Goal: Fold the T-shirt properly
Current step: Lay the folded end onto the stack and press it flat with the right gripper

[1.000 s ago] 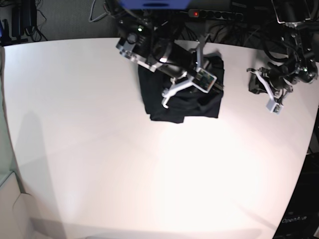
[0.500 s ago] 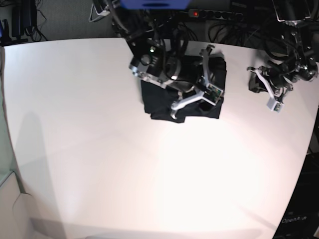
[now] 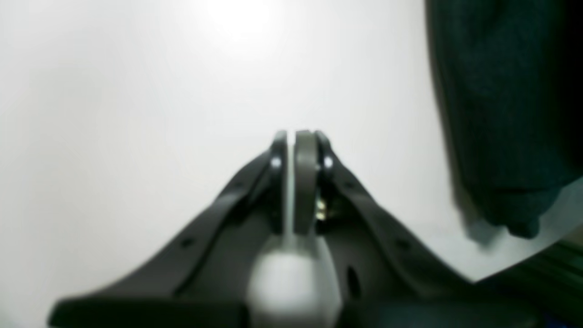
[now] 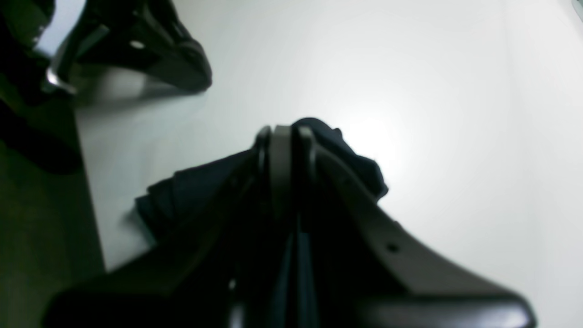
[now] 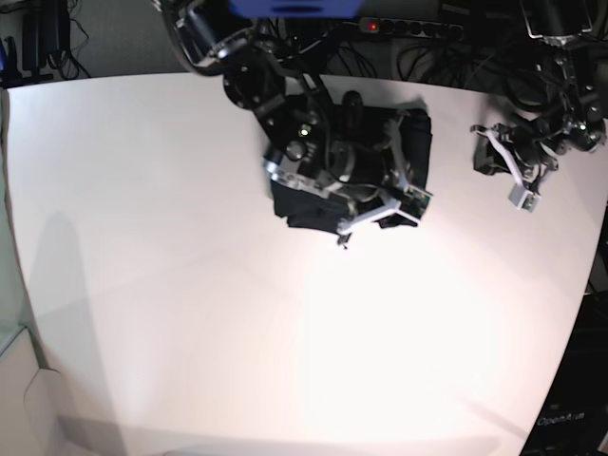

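T-shirt (image 5: 313, 211) on table (image 5: 190, 285), right tool (image 5: 344, 237) above

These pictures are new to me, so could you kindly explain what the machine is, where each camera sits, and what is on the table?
It is a robot with two arms at a white table. The base view looks down from above; the two others are cameras on the wrists. On the table lies a black T-shirt, already folded small. The right hand hangs shut over its near edge; its own camera shows cloth bunched around the fingers, but a grip cannot be confirmed. The left hand rests shut and empty, off to the side.
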